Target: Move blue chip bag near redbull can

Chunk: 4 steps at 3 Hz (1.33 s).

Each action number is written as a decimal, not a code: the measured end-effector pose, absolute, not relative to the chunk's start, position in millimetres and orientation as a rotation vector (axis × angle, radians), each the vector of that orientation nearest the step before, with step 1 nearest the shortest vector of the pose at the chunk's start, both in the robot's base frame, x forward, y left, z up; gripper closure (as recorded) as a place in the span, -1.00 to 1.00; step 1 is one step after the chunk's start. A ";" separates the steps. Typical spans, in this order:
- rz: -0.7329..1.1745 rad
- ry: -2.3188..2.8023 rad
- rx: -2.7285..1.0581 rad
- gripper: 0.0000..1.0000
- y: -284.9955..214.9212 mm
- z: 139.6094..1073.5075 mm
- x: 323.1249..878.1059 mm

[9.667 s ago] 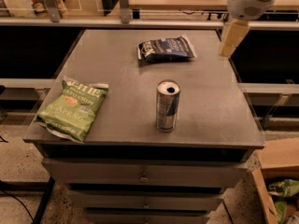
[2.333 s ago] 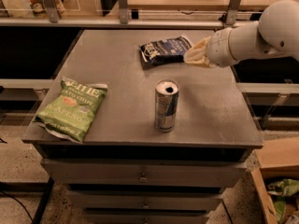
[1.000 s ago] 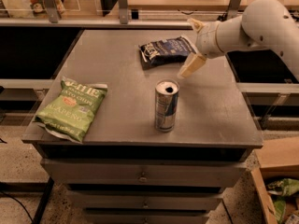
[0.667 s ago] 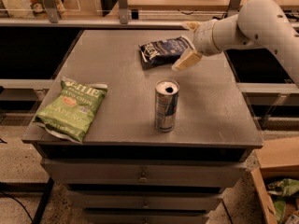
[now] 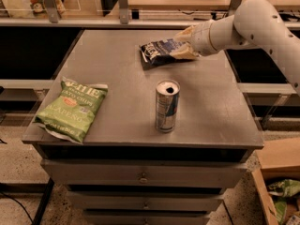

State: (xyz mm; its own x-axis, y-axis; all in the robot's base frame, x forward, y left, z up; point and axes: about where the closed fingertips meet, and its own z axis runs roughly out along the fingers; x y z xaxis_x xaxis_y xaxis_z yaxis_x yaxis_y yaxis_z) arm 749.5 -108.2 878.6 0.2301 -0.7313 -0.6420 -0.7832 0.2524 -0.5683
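The blue chip bag (image 5: pixel 157 52) lies flat at the far middle of the grey cabinet top (image 5: pixel 112 69). The redbull can (image 5: pixel 167 107) stands upright nearer the front, well apart from the bag. My gripper (image 5: pixel 182 44) reaches in from the right and sits low at the bag's right end. It is open, with one finger (image 5: pixel 182 32) behind the bag's edge and the other (image 5: pixel 183 55) in front of it. The bag's right end is partly hidden by the gripper.
A light-green jalapeno chip bag (image 5: pixel 72 108) lies at the front left corner, overhanging the edge a little. Drawers run below the top. A cardboard box (image 5: pixel 276 168) with wrappers stands on the floor at the right. Shelving runs behind the cabinet.
My gripper has moved left and down from beside the bag onto its right end. The bag and the can have not moved.
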 end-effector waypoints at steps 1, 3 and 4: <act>0.074 1.521 -1.502 -0.20 -111.5 866.3 745.6; 0.085 1.555 -1.507 -0.12 -99.6 850.6 773.3; 0.086 1.563 -1.506 -0.12 -99.9 847.2 774.3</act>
